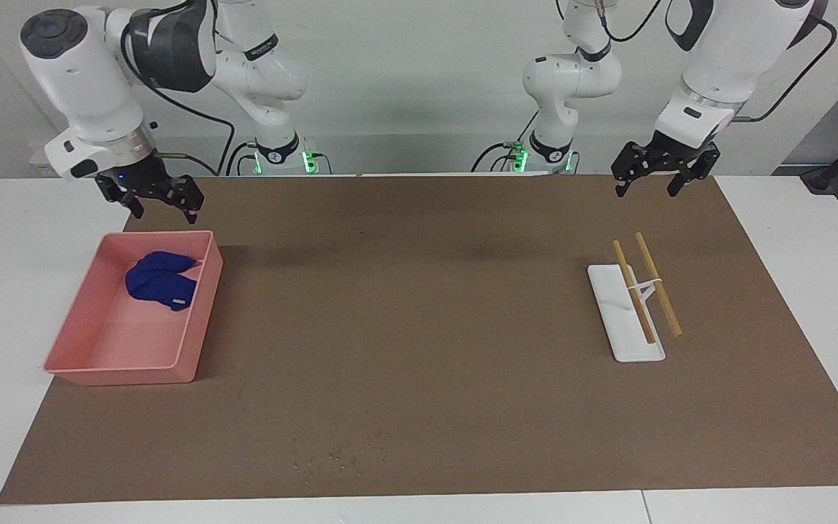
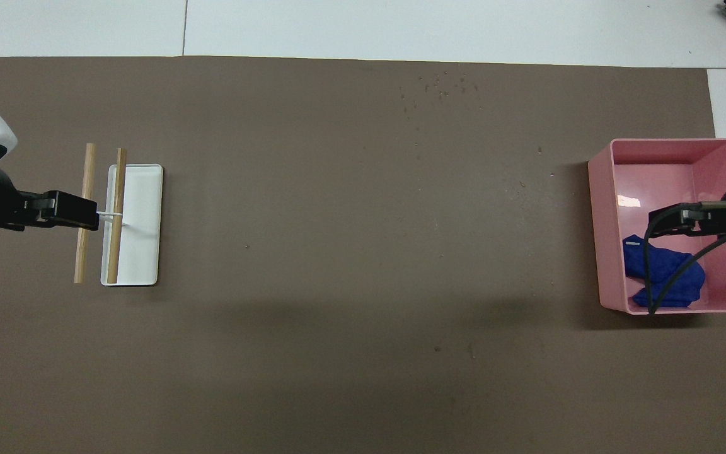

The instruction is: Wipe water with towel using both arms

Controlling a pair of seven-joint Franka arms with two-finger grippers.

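Observation:
The deep blue towel point(image 1: 161, 280) lies crumpled in a pink bin point(image 1: 121, 375) at the right arm's end of the table, in the part of the bin nearer the robots. It also shows in the overhead view point(image 2: 665, 277). My right gripper point(image 1: 162, 211) hangs open and empty in the air over the bin. My left gripper point(image 1: 646, 191) hangs open and empty over the mat at the left arm's end point(image 2: 89, 214). Small wet specks point(image 1: 339, 458) dot the mat farther from the robots point(image 2: 438, 85).
A white tray point(image 1: 623, 342) with two wooden sticks point(image 1: 657, 284) on a small rack lies at the left arm's end, below the left gripper in the overhead view point(image 2: 142, 208). A brown mat point(image 1: 419, 327) covers the table.

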